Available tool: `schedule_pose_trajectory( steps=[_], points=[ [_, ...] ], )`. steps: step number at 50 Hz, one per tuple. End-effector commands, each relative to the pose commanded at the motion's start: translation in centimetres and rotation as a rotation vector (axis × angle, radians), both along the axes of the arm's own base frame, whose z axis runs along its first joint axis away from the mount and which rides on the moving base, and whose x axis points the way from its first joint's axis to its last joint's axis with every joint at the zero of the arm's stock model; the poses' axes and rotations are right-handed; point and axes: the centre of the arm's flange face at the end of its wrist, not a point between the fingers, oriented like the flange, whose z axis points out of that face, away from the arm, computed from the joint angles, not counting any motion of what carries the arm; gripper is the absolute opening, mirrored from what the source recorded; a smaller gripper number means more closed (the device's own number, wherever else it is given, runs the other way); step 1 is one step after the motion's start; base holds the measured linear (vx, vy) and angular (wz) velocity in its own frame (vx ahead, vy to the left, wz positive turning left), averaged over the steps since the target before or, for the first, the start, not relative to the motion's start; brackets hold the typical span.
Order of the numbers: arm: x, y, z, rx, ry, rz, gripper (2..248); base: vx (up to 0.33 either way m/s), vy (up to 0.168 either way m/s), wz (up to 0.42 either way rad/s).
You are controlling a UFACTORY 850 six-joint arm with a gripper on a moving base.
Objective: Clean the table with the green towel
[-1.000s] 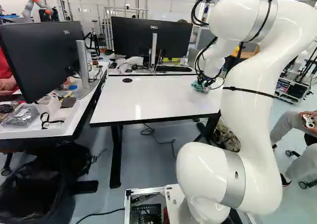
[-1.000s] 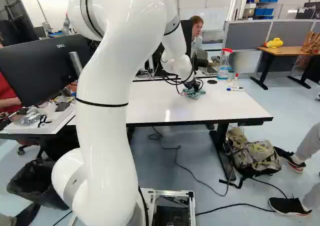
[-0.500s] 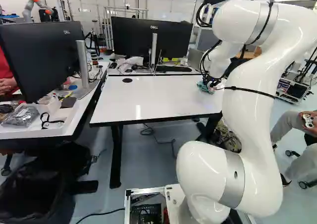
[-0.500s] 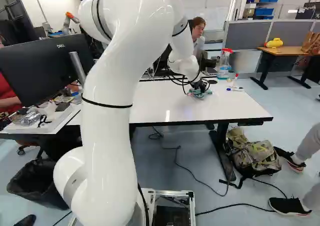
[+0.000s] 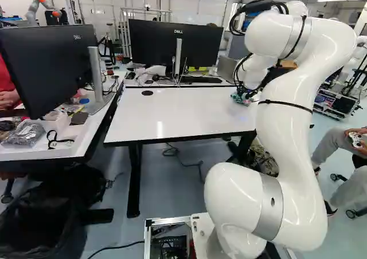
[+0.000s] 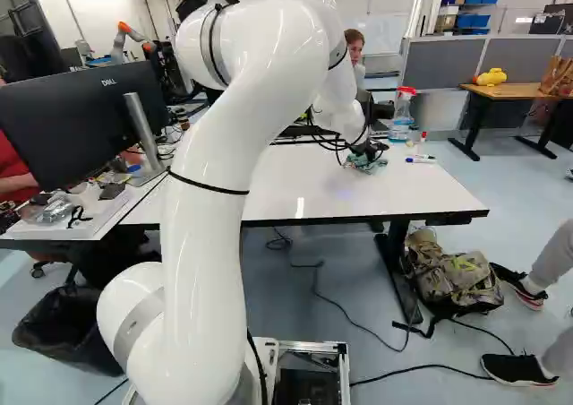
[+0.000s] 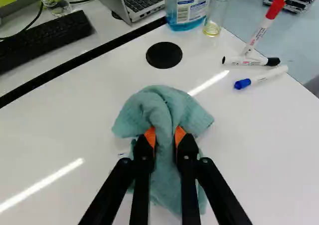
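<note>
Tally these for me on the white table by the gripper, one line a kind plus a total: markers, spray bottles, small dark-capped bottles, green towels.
Markers: 3
Spray bottle: 1
Small dark-capped bottle: 1
Green towel: 1
Total: 6

Arm (image 5: 289,150): glossy white, folks, all smooth fat tubes and rounded joints!
Lower joint (image 5: 229,196): big white bulge, silver-grey band (image 5: 272,208) round it, small dark oval mark.
Straps: thin black one (image 5: 287,105) cinching the long link, another (image 5: 299,38) up top.
Cables (image 5: 236,17): black, looping outside the shell, more bunched by the wrist.
Gripper (image 6: 366,152): black, and look, round screw heads on its fingers (image 7: 141,151)!
Pads (image 7: 150,136): bright orange, finely ridged.
Base (image 5: 166,220): silver-edged frame, dark innards.
</note>
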Motion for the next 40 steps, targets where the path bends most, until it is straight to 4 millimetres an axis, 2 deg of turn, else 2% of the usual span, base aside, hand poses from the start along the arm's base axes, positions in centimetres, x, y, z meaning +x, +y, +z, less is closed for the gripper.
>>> schedule_pose_trajectory(
  steps=[17, 29, 40],
  points=[
    [2.1, 1.8, -0.1, -0.004, -0.009, 0.036, 61, 0.0, 0.0, 0.0],
    [1.9, 3.8, 0.0, 0.0, 0.0, 0.061, 61, 0.0, 0.0, 0.0],
    [1.0, 5.6, 0.2, 0.007, 0.013, 0.079, 61, 0.0, 0.0, 0.0]
  ],
)
